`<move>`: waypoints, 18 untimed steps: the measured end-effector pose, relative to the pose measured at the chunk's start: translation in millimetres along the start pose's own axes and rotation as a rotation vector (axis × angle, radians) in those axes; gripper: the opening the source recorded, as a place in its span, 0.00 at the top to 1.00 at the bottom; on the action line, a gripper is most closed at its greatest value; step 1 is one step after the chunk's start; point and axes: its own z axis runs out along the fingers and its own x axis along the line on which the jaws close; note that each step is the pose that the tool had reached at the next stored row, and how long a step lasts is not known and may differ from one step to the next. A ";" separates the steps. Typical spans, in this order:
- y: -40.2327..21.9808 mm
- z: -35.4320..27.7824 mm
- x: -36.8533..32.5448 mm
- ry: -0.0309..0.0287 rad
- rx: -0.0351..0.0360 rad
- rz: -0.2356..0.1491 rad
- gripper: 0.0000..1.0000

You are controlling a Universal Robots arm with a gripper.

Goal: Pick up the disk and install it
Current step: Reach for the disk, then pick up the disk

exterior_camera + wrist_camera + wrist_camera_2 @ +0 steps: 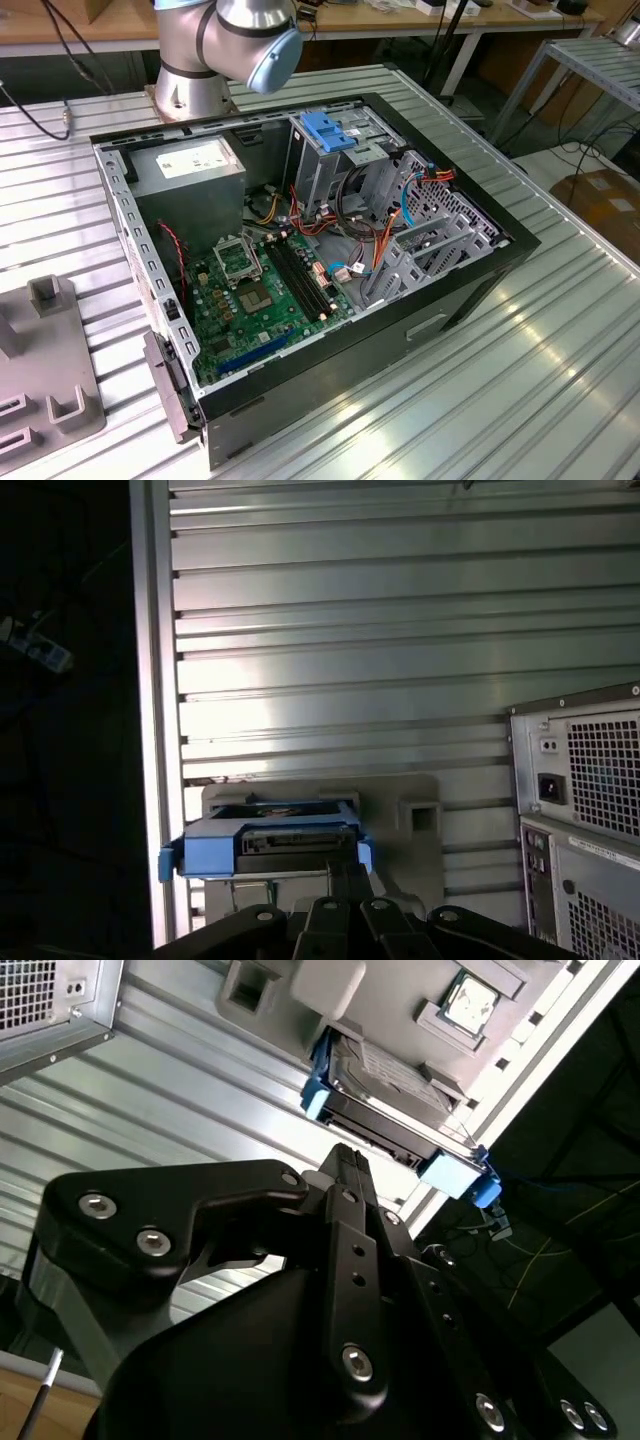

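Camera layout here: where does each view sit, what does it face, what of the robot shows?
Exterior view: off the arm, looking down into the open black computer case on the slatted metal table; grey arm joint shows.
First wrist view: on the arm, looking past the black tool at the grey metal disk in its blue carrier.
Second wrist view: same tool and disk, another angle.
All three share case and table.

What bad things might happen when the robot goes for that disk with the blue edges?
The disk sits on its grey holder right at the edge of the table, so a clumsy nudge from the gripper might knock it off. Inside the open computer case, loose cables lie around the bays and might snag the disk.
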 end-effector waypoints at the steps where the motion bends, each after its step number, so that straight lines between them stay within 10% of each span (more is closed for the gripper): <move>1: -0.2 -0.1 4.2 0.0001 0.0000 0.000 0.90; 7: -2.2 -0.5 39.5 0.0002 0.0001 0.000 0.90; 18: -2.3 -0.6 40.6 0.0002 0.0001 0.000 0.90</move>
